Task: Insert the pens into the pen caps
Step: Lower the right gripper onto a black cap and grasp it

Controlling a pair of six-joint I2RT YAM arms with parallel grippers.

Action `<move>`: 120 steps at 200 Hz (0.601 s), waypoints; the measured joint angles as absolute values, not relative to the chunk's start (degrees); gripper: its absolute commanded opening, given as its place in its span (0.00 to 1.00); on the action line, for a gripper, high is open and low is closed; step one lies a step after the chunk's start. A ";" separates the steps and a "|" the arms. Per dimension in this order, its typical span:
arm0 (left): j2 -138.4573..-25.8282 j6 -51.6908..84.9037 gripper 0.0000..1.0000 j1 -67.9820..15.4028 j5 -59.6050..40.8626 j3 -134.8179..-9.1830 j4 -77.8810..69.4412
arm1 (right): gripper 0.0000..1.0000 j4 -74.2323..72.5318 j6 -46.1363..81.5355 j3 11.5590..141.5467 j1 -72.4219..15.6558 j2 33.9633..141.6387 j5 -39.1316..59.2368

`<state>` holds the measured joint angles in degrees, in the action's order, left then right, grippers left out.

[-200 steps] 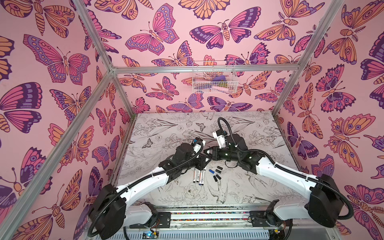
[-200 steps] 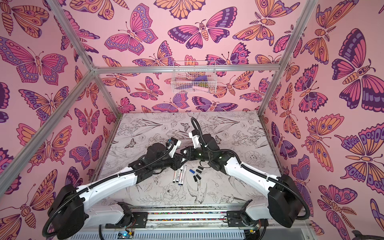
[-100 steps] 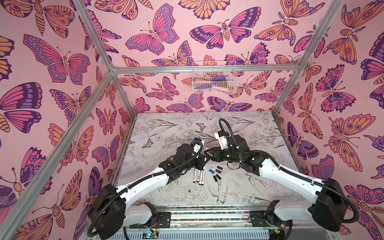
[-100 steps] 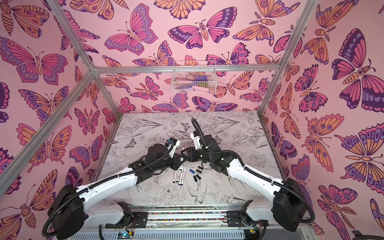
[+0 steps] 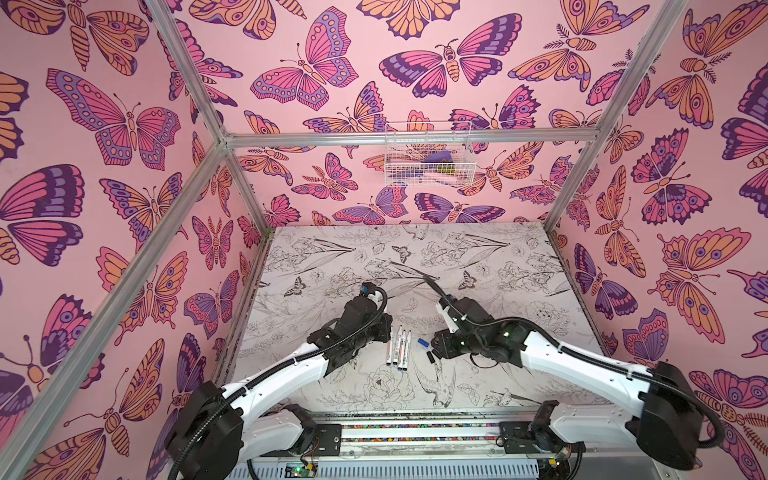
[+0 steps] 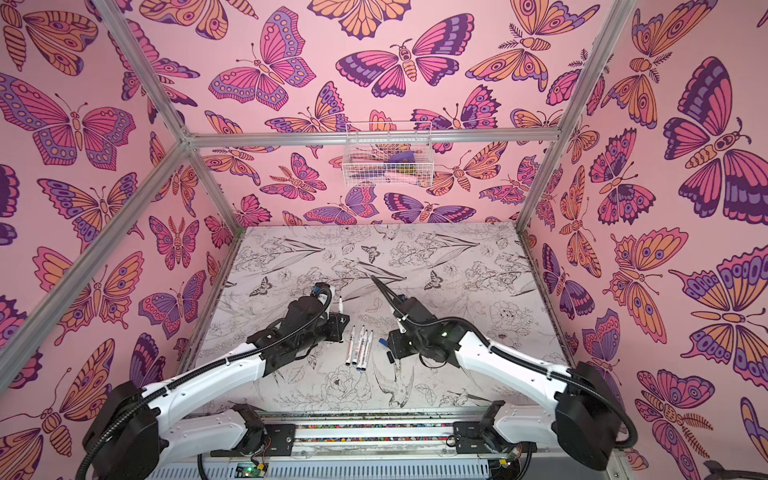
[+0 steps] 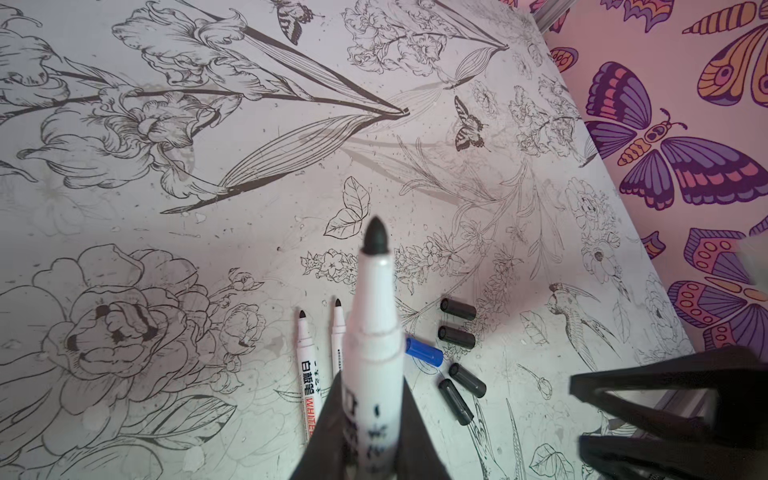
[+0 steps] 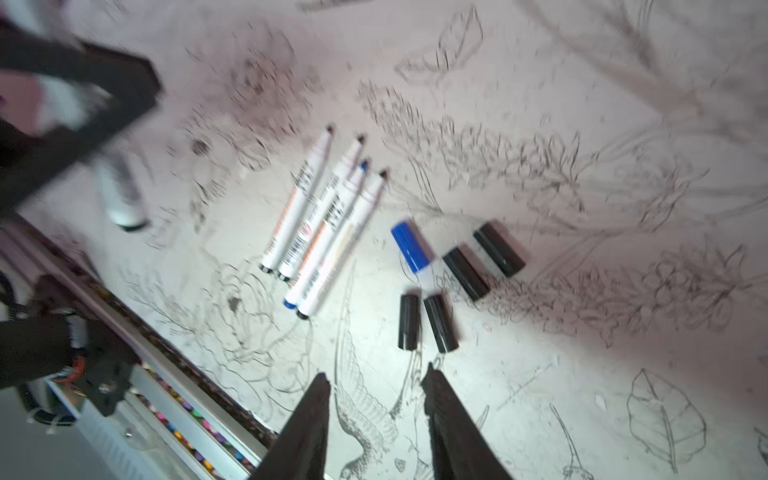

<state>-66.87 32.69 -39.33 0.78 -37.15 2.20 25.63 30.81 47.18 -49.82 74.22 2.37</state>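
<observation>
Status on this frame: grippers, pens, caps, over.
Left gripper shut on black-tipped pen. Right gripper open, empty, near five loose caps. Four pens lie on table. Nothing blocking.

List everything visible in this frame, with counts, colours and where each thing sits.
pens on the table: four, white, three black-tipped and one blue-tipped, side by side mid-table
held pen: one, white with black tip, in the left gripper
black caps: four, black, loose beside the pens
blue cap: one, blue, between pens and black caps
wire basket: one, white, on the back wall
table: one, white with floral print, underneath everything
left gripper: one, black, jaws shut on the held pen
right gripper: one, black, jaws open and empty, near the black caps
</observation>
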 measured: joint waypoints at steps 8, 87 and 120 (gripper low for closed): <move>-66.87 32.71 0.00 -39.33 0.95 -37.15 2.22 | 0.38 26.20 30.81 47.20 -50.39 75.79 2.07; -66.87 33.34 0.00 -39.33 1.37 -37.15 2.20 | 0.34 27.49 30.41 52.31 -53.78 87.57 1.06; -66.85 33.34 0.00 -39.33 1.39 -37.15 2.22 | 0.33 27.66 30.15 53.54 -53.78 89.69 -0.05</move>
<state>-66.85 33.34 -39.33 1.39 -37.15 2.22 27.66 30.15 53.54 -53.78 89.69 -0.05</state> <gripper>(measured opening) 0.155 0.329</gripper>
